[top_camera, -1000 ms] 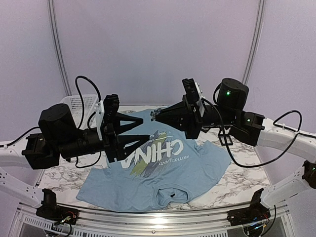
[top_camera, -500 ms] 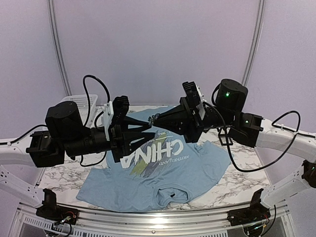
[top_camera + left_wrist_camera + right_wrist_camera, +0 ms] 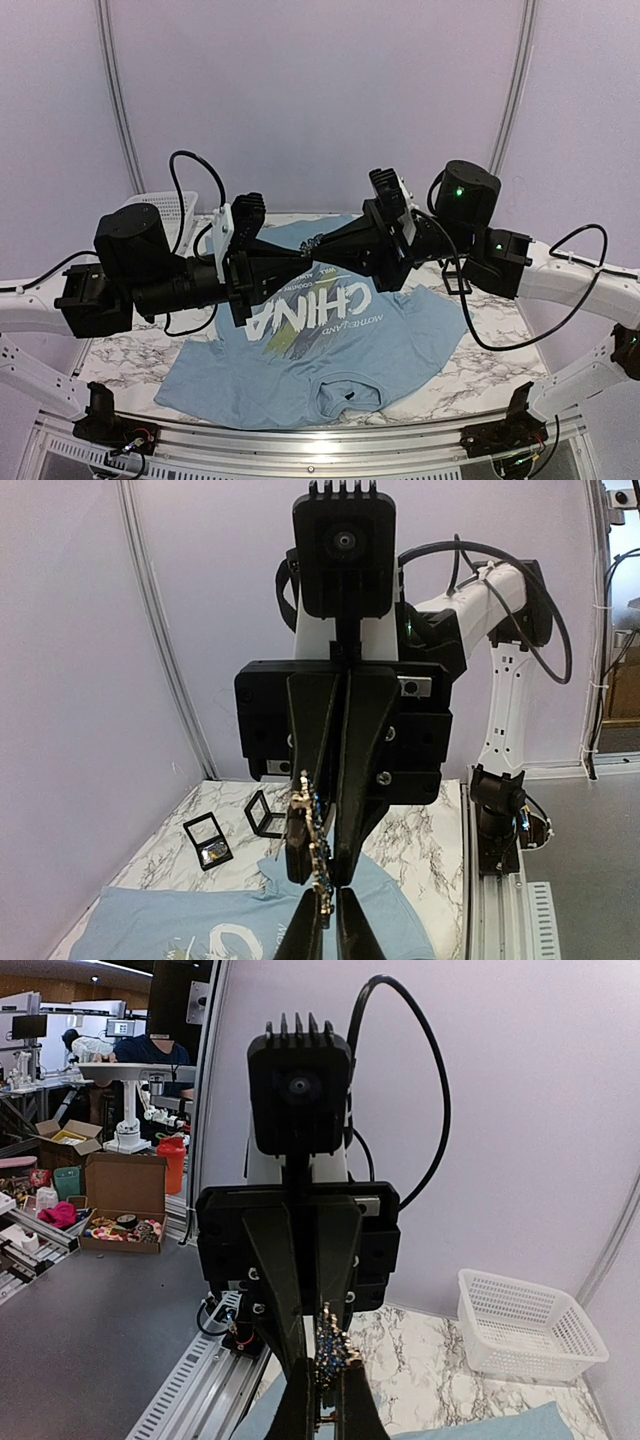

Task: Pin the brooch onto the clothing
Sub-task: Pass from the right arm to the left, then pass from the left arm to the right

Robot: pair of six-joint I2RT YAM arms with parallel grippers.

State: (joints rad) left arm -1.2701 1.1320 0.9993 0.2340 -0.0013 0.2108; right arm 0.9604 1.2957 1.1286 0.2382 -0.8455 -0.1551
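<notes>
Above the light blue "CHINA" T-shirt (image 3: 330, 350), which lies flat on the marble table, my two grippers meet tip to tip in mid-air. The brooch (image 3: 310, 244) is a small gold piece with blue stones. My right gripper (image 3: 327, 1375) is shut on the brooch (image 3: 333, 1351). In the left wrist view the brooch (image 3: 314, 849) shows edge-on, standing upright beside the right gripper (image 3: 322, 875). My left gripper (image 3: 330, 900) is shut on its lower end. From above, the left gripper (image 3: 308, 262) points right and the right gripper (image 3: 313, 246) points left.
A white mesh basket (image 3: 165, 205) stands at the back left of the table. Two small square black cases (image 3: 208, 840) (image 3: 265, 815) lie open on the marble beyond the shirt's sleeve (image 3: 150, 920). Metal rails run along the table's edges.
My left gripper has moved right to meet the right gripper, and its wide-open jaws have closed on the brooch. The right gripper has shifted slightly toward the front, still shut.
</notes>
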